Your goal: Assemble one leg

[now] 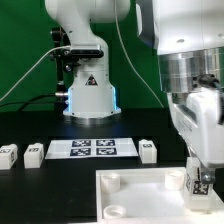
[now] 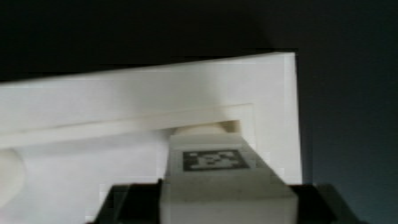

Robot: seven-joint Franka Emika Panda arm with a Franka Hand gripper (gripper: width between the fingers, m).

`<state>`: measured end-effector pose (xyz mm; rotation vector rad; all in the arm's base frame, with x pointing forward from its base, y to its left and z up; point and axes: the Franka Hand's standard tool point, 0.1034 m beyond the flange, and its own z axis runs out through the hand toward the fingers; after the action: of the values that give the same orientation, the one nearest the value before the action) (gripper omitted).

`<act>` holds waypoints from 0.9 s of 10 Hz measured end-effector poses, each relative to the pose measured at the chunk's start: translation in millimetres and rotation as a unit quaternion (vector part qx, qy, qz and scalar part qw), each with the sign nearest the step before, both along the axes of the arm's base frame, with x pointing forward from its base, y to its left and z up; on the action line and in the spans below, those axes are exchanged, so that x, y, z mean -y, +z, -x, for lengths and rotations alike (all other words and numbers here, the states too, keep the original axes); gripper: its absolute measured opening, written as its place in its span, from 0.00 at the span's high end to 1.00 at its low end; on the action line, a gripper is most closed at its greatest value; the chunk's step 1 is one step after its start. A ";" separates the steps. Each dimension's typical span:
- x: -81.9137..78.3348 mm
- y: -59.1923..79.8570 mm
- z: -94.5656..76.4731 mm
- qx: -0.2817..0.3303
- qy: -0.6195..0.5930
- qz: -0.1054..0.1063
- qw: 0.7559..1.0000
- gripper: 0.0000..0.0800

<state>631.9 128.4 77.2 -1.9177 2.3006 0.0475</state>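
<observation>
My gripper [image 1: 197, 170] is shut on a leg [image 1: 199, 185], a small white block with a black-and-white tag. It holds the leg upright at the near right corner of the large white panel [image 1: 140, 192]. In the wrist view the leg [image 2: 217, 165] sits between my dark fingers [image 2: 128, 205], its tip at a corner socket of the panel [image 2: 143, 100]. I cannot tell whether the leg is seated in the socket. Three other legs lie on the table: two at the exterior view's left [image 1: 8, 154] [image 1: 33, 153] and one at the right [image 1: 148, 150].
The marker board [image 1: 91, 148] lies flat behind the panel, in front of the robot base [image 1: 88, 95]. The panel shows round sockets at its left corners [image 1: 112, 180]. The table is black, the backdrop green.
</observation>
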 end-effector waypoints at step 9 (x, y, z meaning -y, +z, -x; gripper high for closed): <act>-3.4 -1.1 2.0 0.045 0.449 0.049 0.891 0.19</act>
<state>629.9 131.8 76.1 -2.7746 1.1904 -0.0595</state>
